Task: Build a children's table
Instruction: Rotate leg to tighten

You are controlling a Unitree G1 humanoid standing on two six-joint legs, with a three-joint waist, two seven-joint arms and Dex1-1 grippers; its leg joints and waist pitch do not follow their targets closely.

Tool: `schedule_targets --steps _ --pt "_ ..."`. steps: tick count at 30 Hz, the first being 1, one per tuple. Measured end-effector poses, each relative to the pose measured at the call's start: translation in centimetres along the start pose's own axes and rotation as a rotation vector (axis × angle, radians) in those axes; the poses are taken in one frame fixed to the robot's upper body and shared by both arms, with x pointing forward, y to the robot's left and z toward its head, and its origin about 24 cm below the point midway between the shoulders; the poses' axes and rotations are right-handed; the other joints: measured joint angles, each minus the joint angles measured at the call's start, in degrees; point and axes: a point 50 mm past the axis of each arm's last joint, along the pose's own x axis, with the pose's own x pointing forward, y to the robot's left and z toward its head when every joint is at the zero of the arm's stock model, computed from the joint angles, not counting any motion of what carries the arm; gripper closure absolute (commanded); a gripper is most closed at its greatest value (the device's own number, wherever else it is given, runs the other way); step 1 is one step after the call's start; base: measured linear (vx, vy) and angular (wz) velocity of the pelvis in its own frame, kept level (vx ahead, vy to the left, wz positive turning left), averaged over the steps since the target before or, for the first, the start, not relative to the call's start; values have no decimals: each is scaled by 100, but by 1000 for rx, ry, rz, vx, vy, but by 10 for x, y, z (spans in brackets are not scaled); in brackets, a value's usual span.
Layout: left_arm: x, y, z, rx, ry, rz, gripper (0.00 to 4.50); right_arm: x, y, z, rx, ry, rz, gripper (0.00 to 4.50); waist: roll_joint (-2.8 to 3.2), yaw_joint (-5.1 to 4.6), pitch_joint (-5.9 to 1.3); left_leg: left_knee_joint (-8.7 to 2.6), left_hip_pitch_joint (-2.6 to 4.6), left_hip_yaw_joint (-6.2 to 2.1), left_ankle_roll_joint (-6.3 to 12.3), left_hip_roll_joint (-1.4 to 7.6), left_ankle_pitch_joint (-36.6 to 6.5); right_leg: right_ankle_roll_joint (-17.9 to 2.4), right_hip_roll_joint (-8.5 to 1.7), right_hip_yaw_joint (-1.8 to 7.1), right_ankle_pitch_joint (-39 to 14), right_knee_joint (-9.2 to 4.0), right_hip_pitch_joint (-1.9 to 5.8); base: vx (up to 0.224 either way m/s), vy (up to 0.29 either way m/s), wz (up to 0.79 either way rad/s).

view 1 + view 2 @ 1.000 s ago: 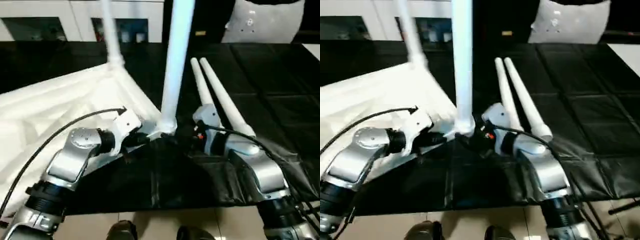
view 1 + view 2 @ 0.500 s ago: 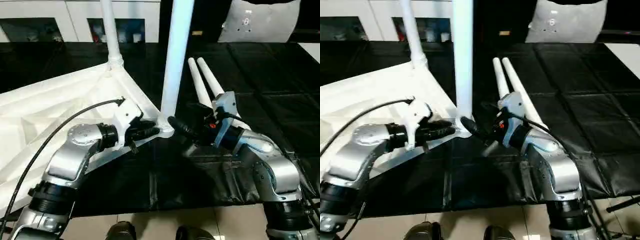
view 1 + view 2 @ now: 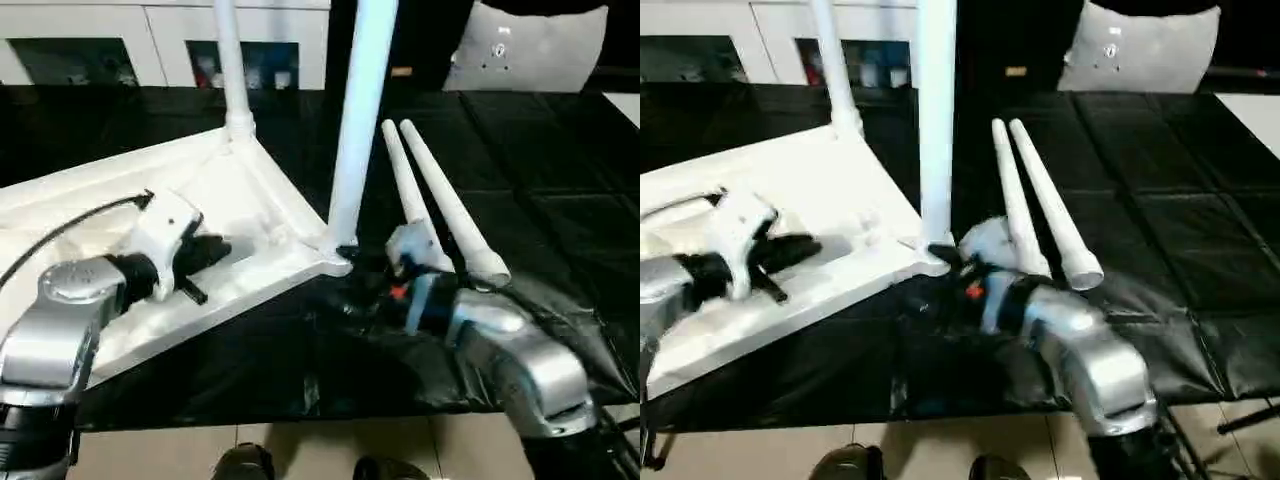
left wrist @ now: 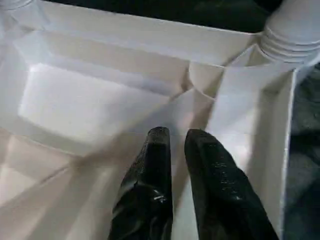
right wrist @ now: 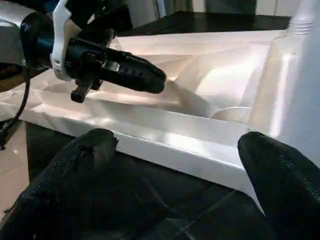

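Left eye view: left gripper (image 3: 205, 250) now pulled back from near upright leg (image 3: 355, 130), fingers narrow, empty, over upturned tabletop (image 3: 260, 215). Right gripper (image 5: 175, 165) fingers wide, empty, at that corner socket. Two legs seated; two spare legs (image 3: 440, 205) on black mat. Leg released; next likely third leg.

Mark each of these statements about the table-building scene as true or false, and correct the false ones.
1. Two legs stand upright in the tabletop. True: a near standing leg and a far standing leg.
2. Three loose legs lie on the black mat. False: two loose legs lie side by side on the black mat.
3. The right gripper is open. True.
4. The left gripper is clamped around a leg. False: its fingers are close together over the ribbed underside, holding nothing.
5. The tabletop lies underside up. True.
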Motion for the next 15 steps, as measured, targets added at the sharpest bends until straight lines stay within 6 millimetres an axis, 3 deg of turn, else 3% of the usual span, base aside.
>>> schedule_targets --steps 4,8,15 --pt "-5 9 -6 29 66 120 442 8 6 -2 10 -1 -3 0 8 -18 -4 0 8 -14 -11 0 7 2 2 -7 5 8 6 0 0 0" --pt "-16 13 -18 22 153 146 442 15 7 3 4 -17 3 0 26 -37 -15 3 9 -16 -14 0 8 0 4 -8 10 9 6 0 0 0" --pt "-19 -13 -11 -41 128 -42 442 56 -11 32 -56 -44 15 0 38 -16 -26 18 7 -21 -17 0 10 -12 3 -10 23 14 10 0 0 0"
